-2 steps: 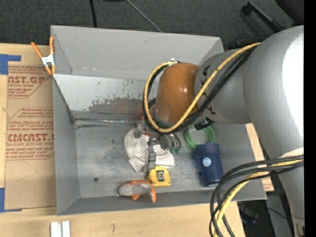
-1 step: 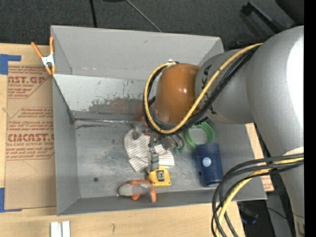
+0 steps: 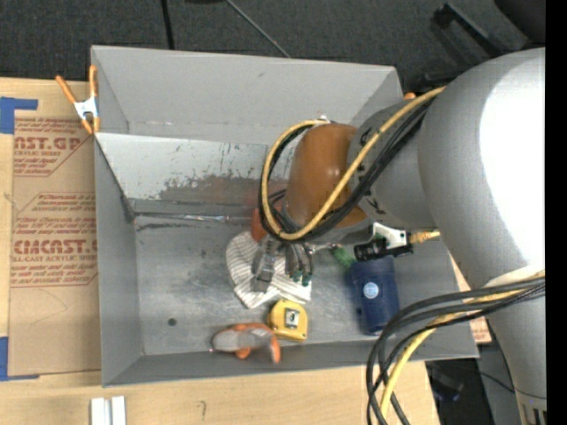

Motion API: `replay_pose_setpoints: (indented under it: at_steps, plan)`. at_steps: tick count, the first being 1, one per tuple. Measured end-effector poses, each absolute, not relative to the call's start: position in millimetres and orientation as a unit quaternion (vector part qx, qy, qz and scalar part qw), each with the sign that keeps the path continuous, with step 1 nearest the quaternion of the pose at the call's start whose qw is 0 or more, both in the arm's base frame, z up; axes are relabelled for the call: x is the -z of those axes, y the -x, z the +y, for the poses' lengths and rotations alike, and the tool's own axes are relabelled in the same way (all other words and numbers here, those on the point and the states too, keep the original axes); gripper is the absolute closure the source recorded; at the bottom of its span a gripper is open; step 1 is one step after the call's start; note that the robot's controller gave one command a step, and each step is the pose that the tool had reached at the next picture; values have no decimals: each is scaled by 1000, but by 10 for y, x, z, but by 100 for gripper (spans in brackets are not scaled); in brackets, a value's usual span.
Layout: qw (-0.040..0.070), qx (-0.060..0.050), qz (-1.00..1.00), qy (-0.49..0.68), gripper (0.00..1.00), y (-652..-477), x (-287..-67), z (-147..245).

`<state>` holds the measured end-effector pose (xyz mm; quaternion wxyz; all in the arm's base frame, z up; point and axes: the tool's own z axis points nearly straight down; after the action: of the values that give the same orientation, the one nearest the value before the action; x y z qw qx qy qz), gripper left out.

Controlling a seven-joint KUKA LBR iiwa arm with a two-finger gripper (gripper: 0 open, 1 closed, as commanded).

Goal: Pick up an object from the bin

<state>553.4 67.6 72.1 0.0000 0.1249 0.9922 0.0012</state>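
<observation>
My gripper (image 3: pixel 282 271) hangs below the orange wrist cover in the middle of the bin, its fingers pointing down onto a crumpled white cloth (image 3: pixel 245 268). The fingertips stand apart, resting on or just above the cloth. A yellow tape measure (image 3: pixel 289 320) lies just in front of the cloth. An orange and grey tool (image 3: pixel 246 340) lies along the bin's front wall. A dark blue bottle-like thing (image 3: pixel 372 292) lies to the right of my gripper, with a small green piece (image 3: pixel 341 257) beside it.
The arm and its looping yellow and black cables cover the bin's right and back. A small orange thing (image 3: pixel 255 226) peeks out behind the cloth. The bin's left floor shows bare scratched metal.
</observation>
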Motion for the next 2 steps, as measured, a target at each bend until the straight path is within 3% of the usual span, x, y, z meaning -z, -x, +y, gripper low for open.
replay_pose_setpoints:
  at_steps: [1, 2]
  plan:
    - [1, -1, 991, -134, 100, -5526, -706, 664]
    - [-4, 0, 991, -137, 100, -5463, -1118, 641]
